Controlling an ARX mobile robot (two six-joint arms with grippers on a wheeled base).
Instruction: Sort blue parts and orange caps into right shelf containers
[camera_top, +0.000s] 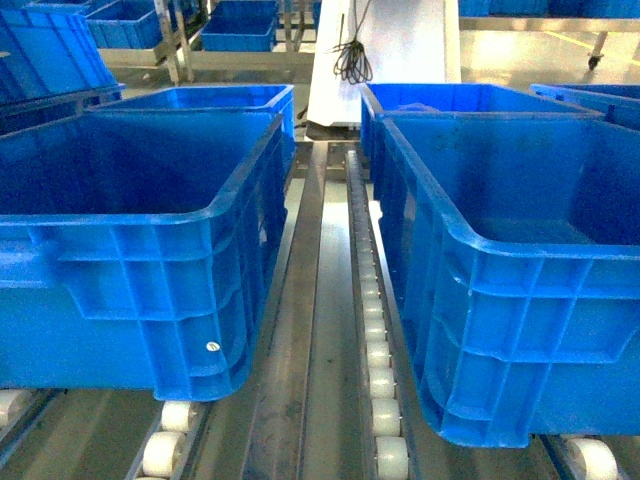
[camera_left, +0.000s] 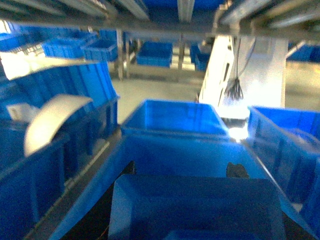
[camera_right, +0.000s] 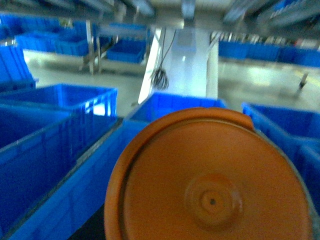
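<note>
We count 4 big blue crates (camera_top: 150, 290) on the roller shelf in the head view: 2 in front, 2 behind them. Beyond these we make out at least 5 more crates, some cut by the frame edges. We see 1 black cable bundle (camera_top: 352, 60) and 1 white panel (camera_top: 400, 40). The right wrist view shows 1 orange cap (camera_right: 210, 185); the left wrist view shows 1 blue part (camera_left: 195, 207).

Neither arm visible from head camera. Left wrist view: two dark fingertips (camera_left: 238, 170) of left gripper peeking past far corners of blue part (camera_left: 195, 205) close under lens; grip unreadable. Right wrist view: right gripper wholly masked by orange cap (camera_right: 210, 185) filling the lens.
</note>
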